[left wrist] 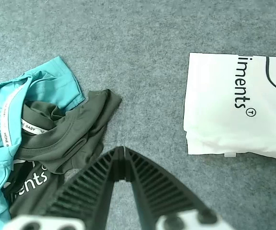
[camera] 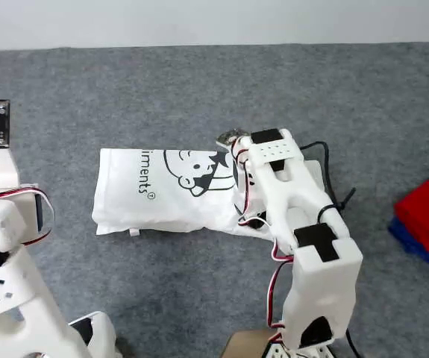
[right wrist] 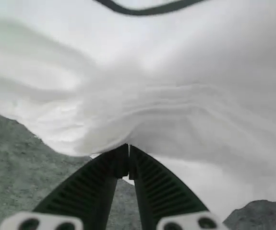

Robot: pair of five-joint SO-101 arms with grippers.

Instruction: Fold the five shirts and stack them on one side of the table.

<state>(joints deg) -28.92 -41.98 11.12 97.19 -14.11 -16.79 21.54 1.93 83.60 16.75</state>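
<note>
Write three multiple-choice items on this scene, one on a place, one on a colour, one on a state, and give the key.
1. Where on the table does the red shirt lie?
A. In the middle.
B. At the high view's right edge, on a blue shirt.
C. At the far left corner.

2. What colour is the shirt bunched against the dark olive shirt?
A. Yellow.
B. Pink.
C. Teal.

3. How do the left gripper fingers stand?
A. Shut, holding nothing.
B. Wide open.
C. Shut on a sock.

Key:
1 B, the red cloth sits over blue at that edge.
2 C, the teal shirt overlaps the olive one in the left wrist view.
3 A, the fingers meet above bare table.
</note>
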